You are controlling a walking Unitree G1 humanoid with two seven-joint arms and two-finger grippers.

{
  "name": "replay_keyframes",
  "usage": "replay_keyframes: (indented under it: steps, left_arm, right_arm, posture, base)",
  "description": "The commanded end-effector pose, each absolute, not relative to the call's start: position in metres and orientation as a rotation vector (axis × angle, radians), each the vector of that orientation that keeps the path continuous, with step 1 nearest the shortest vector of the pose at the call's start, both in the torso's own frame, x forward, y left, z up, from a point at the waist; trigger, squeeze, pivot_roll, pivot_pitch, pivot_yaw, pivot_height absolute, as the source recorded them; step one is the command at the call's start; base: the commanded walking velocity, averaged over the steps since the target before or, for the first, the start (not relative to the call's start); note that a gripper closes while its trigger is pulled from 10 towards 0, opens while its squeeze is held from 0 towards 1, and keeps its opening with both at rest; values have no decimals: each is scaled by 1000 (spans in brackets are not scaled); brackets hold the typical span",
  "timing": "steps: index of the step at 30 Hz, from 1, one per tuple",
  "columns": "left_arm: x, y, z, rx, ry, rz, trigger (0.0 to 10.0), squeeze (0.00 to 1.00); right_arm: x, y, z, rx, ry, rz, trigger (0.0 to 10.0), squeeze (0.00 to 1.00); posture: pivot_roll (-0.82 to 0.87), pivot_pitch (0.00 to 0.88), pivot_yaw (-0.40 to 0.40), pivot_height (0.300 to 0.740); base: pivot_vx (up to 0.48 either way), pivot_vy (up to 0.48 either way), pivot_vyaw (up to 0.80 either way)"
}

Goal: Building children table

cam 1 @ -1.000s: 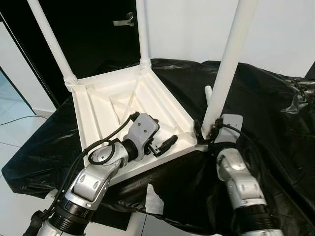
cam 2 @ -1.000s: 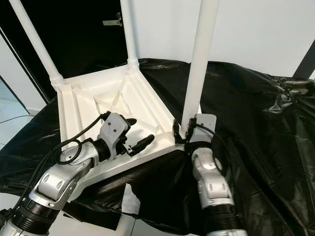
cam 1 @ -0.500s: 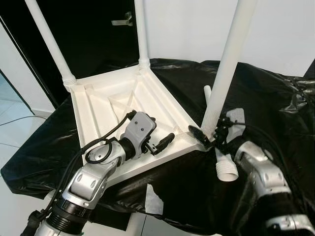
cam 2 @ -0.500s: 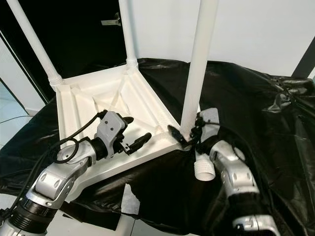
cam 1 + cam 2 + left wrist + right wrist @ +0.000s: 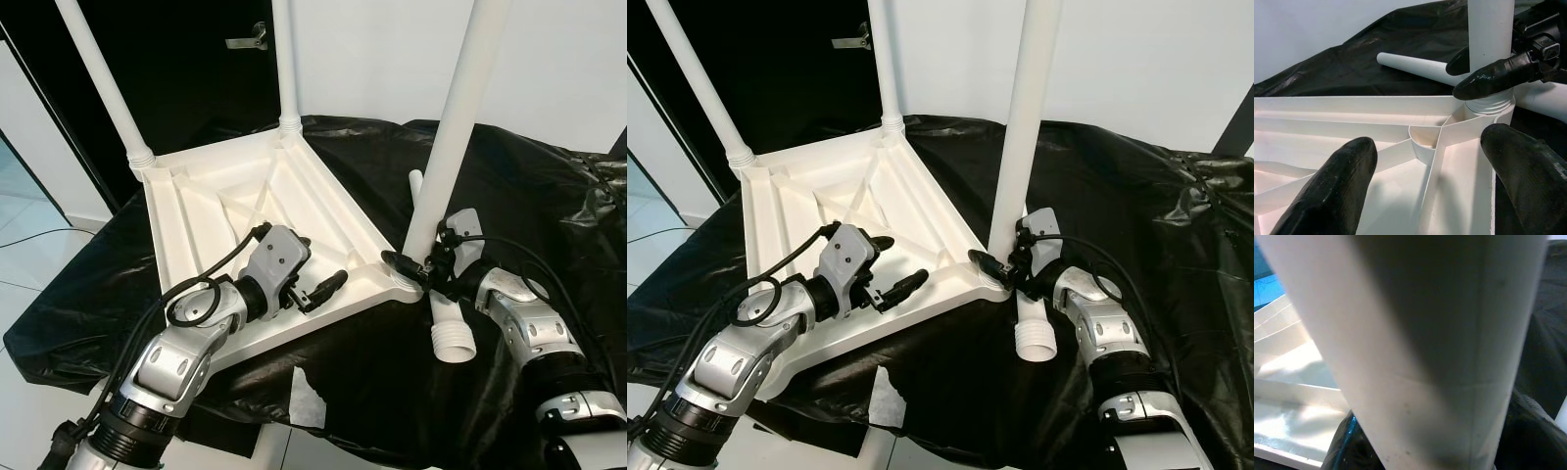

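Note:
A white plastic table top (image 5: 196,225) lies upside down on a black sheet (image 5: 549,196). Three white legs stand up from its corners. My right gripper (image 5: 411,264) is shut on the near right leg (image 5: 451,147), at its base by the socket, one finger on each side. In the left wrist view one of its fingers (image 5: 1493,76) crosses that leg (image 5: 1491,29). A loose leg (image 5: 446,328) lies on the sheet beside my right wrist, ribbed end toward me. My left gripper (image 5: 904,260) hovers open over the ribbed underside near the front edge, holding nothing.
A dark doorway with a metal handle (image 5: 245,41) is behind the table at the left, a white wall at the right. The sheet drops off at the front edge, where a white scrap (image 5: 306,397) hangs. Pale floor (image 5: 29,264) lies to the left.
My right arm has swung from in front of the near leg to its right side, fingers now around the leg's base, uncovering the loose leg. My left gripper has barely moved.

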State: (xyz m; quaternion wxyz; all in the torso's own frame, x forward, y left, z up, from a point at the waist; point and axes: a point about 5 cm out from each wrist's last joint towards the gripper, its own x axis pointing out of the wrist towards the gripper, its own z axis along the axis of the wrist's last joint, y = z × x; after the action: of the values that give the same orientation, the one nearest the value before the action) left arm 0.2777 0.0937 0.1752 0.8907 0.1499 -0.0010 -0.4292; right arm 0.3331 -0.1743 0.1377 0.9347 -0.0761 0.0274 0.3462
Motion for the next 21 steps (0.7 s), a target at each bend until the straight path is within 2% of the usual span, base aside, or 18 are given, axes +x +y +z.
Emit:
replay_keyframes:
  steps: [1, 7, 8, 9, 12, 15, 21]
  left_arm:
    - [277, 95, 176, 325, -12, -883, 10000, 0]
    - [277, 93, 173, 328, -5, -885, 10000, 0]
    - [277, 93, 173, 328, -4, -885, 10000, 0]
    - [276, 93, 173, 328, -2, -886, 10000, 0]
    - [276, 93, 172, 327, 0, -886, 10000, 0]
    - [275, 93, 171, 325, 6, -891, 10000, 0]
    - [275, 91, 171, 319, 9, -890, 10000, 0]
  right_arm:
    - [334, -175, 134, -171, 75, 692, 0, 0]
    - [329, -172, 128, -167, 62, 554, 0, 0]
    - [328, -169, 127, -155, 62, 523, 4588, 0]
    - [325, -165, 125, -141, 57, 469, 10000, 0]
    - [323, -163, 124, -132, 53, 434, 10000, 0]
    - [319, -155, 119, -90, 64, 208, 10000, 0]
    - [317, -145, 118, -20, 57, 42, 10000, 0]
  posture:
    - [37, 0, 4, 740]
    - [32, 0, -1, 740]
    - [30, 0, -2, 740]
    - [27, 0, -2, 740]
    - [26, 0, -2, 740]
    - [21, 0, 3, 740]
    - [20, 0, 4, 740]
  base:
    - [0, 0, 0]
    - [0, 0, 0]
    - [0, 0, 0]
    - [0, 0, 0]
    - [0, 0, 0]
    - [0, 0, 0]
    - [0, 0, 0]
